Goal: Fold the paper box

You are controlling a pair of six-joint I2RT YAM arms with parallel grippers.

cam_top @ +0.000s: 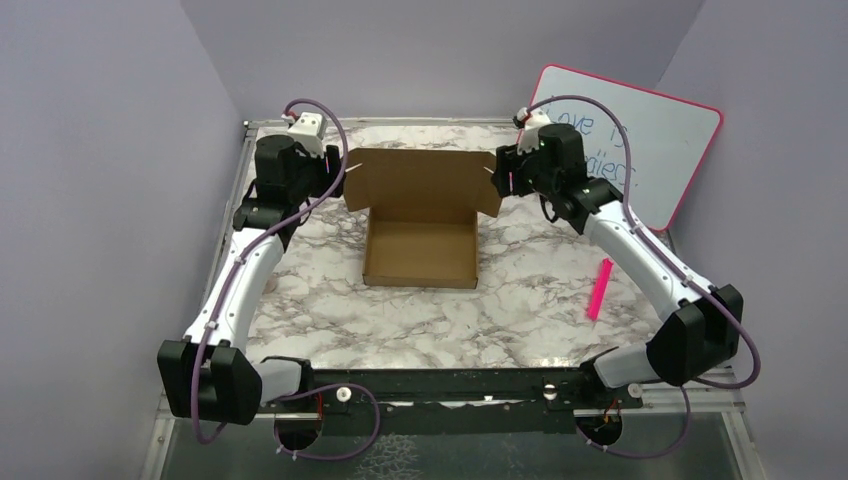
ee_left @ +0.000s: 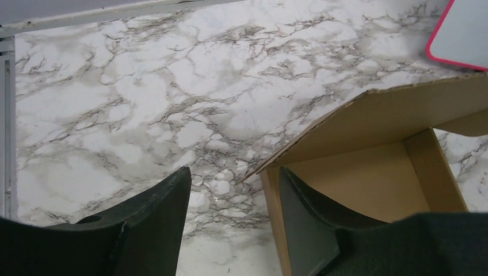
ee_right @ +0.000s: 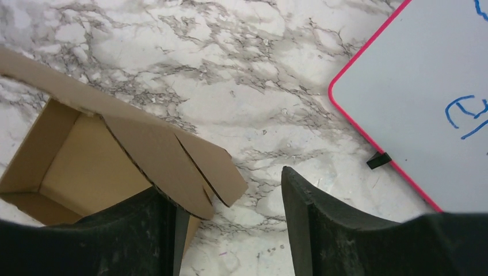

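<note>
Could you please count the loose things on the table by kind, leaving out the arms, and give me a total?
cardboard box: 1
whiteboard: 1
pink stick, perhaps a marker: 1
Total: 3

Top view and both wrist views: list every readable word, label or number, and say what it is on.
"Love is": blue handwriting on the top line of the whiteboard in the top view; a likely reading only.
Second whiteboard line: partly hidden and too blurred to read.
Right wrist view: only stray blue strokes on the whiteboard, unreadable.
Box: no print.
</note>
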